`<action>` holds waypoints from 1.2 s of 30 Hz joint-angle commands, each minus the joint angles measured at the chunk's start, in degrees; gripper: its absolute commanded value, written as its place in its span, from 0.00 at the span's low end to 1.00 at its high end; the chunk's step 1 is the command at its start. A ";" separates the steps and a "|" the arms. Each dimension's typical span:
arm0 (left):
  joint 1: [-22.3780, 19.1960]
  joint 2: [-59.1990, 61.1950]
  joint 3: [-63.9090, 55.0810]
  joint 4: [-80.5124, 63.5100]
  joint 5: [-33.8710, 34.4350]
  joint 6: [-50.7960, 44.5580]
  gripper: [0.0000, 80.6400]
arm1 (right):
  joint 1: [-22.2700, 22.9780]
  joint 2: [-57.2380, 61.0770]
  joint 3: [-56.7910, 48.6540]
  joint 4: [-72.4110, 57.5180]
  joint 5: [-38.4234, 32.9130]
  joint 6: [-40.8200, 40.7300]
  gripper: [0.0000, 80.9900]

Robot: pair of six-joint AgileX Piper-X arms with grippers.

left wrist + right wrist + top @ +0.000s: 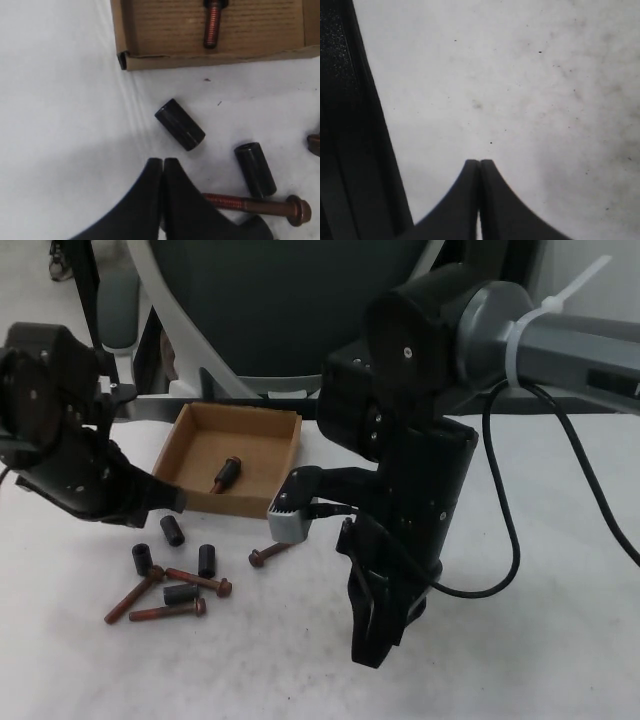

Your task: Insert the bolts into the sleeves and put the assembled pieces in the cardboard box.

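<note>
**Two tools pinched shut and empty; one assembled piece in the cardboard box**

Both tools have their fingers pressed together with nothing between them. The left tool (163, 161) sits low over the white surface (520, 660), just in front of the cardboard box (240, 503). Just past its tips a black sleeve (180, 124) lies on its side, between the tool and the box's front wall. A second sleeve (255, 169) lies near it. Just beside that one is a coppery bolt (257, 205), its threaded end partly hidden behind the tool's fingers.

The high view shows more of the same cluster: a third sleeve (141, 559), a fourth sleeve (181, 594) and two long bolts, one slanted (133, 600) and one lying nearly level (167, 611). A stray bolt (270, 553) lies apart from the cluster, near the box's front corner on the right arm's side.

Inside the box rests the assembled piece (226, 475), a reddish shank with a black sleeve on its far end.

The right tool (479, 161) points down over bare surface, well apart from the loose parts and the box.
</note>
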 commanded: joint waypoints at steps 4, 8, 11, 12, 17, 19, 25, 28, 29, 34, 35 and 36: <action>-0.36 3.33 -1.24 0.77 1.23 -0.96 0.01 | -0.35 -1.27 -0.04 -0.30 -0.51 -1.32 0.00; -0.36 3.47 -1.24 2.19 1.23 -0.96 0.01 | -0.35 -1.27 -0.04 -0.44 -0.51 -1.30 0.00; -0.36 2.97 -1.24 5.36 1.23 -0.84 0.01 | -0.35 -1.27 -0.04 -1.08 -0.51 -1.30 0.00; -0.36 2.75 -1.24 6.57 1.23 -0.85 0.01 | -0.35 -1.27 -0.04 -1.57 -0.51 -1.30 0.00; -0.36 0.10 -1.24 12.59 1.23 1.81 0.01 | -0.35 -1.27 -0.04 -4.90 -0.05 -1.30 0.00; -0.36 -2.53 -1.24 12.62 1.23 1.86 0.01 | -0.35 -1.27 -0.04 -6.71 -0.06 -1.30 0.00; -0.22 -12.08 -1.24 14.26 1.23 2.64 0.01 | -0.35 -1.27 -0.04 -12.45 -0.06 -1.30 0.00; -0.19 -15.23 -1.24 18.97 1.02 6.51 0.01 | -0.35 -1.27 -0.04 -15.52 2.48 -1.30 0.00; -0.19 -15.91 -1.24 20.47 1.01 8.31 0.01 | -0.35 -1.27 -0.04 -16.71 3.47 -1.65 0.00; -0.19 -16.69 -0.80 25.46 1.44 18.78 0.01 | -0.35 -1.27 -0.04 -20.35 10.31 -11.72 0.00; -0.19 -16.69 -0.31 25.68 2.57 19.88 0.01 | -0.35 -1.27 -0.04 -20.76 11.29 -14.64 0.00; -0.19 -16.69 0.05 25.67 3.66 20.70 0.01 | -0.35 -1.27 -0.04 -20.99 12.04 -16.19 0.00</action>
